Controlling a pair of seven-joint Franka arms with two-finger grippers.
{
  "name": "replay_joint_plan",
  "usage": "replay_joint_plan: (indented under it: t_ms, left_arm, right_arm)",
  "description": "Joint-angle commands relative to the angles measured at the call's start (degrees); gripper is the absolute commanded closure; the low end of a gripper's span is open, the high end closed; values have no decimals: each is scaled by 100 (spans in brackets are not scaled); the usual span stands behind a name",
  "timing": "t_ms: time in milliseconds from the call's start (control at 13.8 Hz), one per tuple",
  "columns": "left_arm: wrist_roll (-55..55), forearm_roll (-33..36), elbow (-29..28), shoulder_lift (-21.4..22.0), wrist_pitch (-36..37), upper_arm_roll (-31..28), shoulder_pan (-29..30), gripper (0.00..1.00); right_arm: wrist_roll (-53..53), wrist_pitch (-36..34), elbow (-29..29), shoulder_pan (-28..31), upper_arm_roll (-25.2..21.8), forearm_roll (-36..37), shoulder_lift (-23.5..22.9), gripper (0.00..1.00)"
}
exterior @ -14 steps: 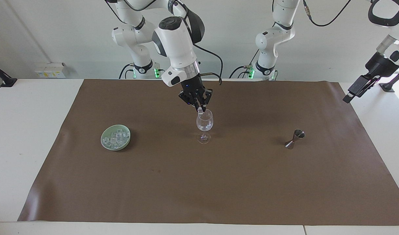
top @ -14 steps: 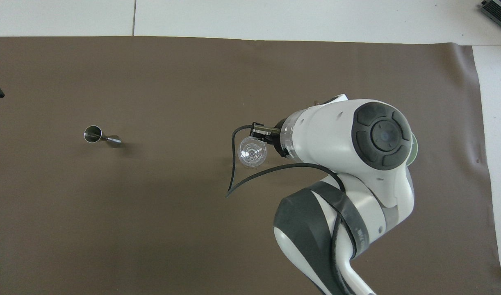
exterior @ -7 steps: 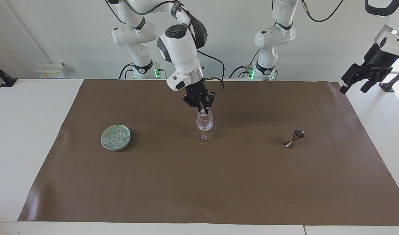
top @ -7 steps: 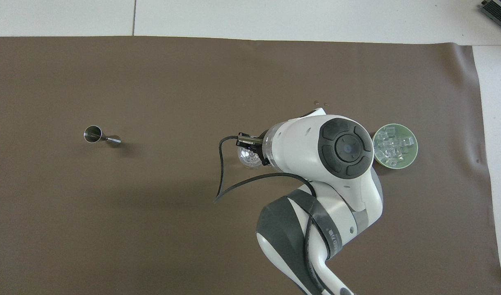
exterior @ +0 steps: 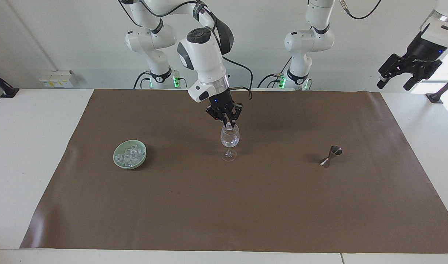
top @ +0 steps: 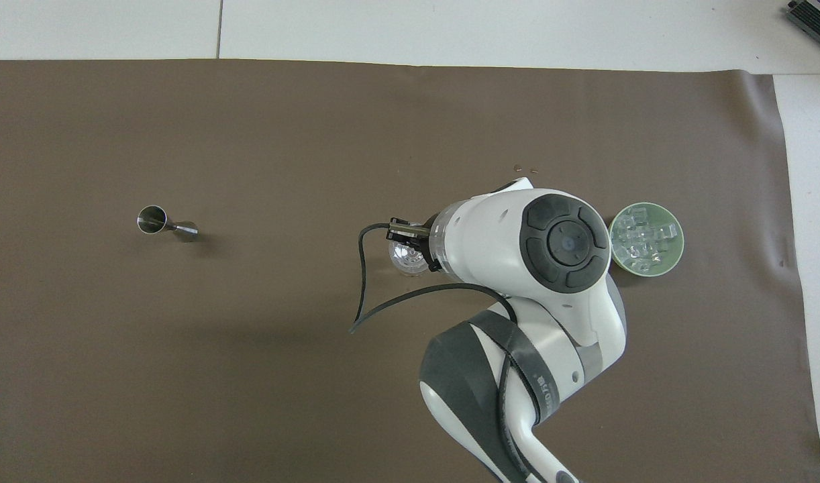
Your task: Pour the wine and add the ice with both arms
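Observation:
A clear wine glass stands upright mid-mat. My right gripper hangs just over its rim, shut on one small clear ice cube at its fingertips. In the overhead view the right arm hides part of the glass. More ice fills a green bowl toward the right arm's end. My left gripper is open and raised high past the mat's edge at the left arm's end, holding nothing. No wine is in view.
A steel jigger stands upright on the brown mat toward the left arm's end. White tabletop borders the mat. A black cable loops from the right wrist beside the glass.
The right gripper shifted over the glass rim with the cube, then settled; its arm uncovered the bowl in the overhead view. The left gripper rose and swung higher off the mat's end.

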State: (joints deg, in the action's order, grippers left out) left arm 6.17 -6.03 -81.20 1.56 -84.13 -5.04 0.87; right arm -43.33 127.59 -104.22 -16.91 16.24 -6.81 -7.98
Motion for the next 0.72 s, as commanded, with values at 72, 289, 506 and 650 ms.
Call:
replay_joint_plan:
  t_ms: [72, 289, 506, 650]
  left_arm:
    - [77, 339, 551, -218, 477, -138, -324, 0]
    - [286, 348, 553, -244, 538, -173, -332, 0]
    - [411, 365, 413, 10, 485, -103, -280, 0]
    - [359, 365, 220, 115, 503, -50, -280, 0]
  right_arm:
    - [-123, 196, -125, -14, 19, -102, 42, 78]
    - [-123, 205, -116, -14, 10, -102, 42, 68]
    - [-149, 196, -116, -14, 10, -102, 42, 45]
    - [-158, 196, -108, -14, 10, -102, 42, 31]
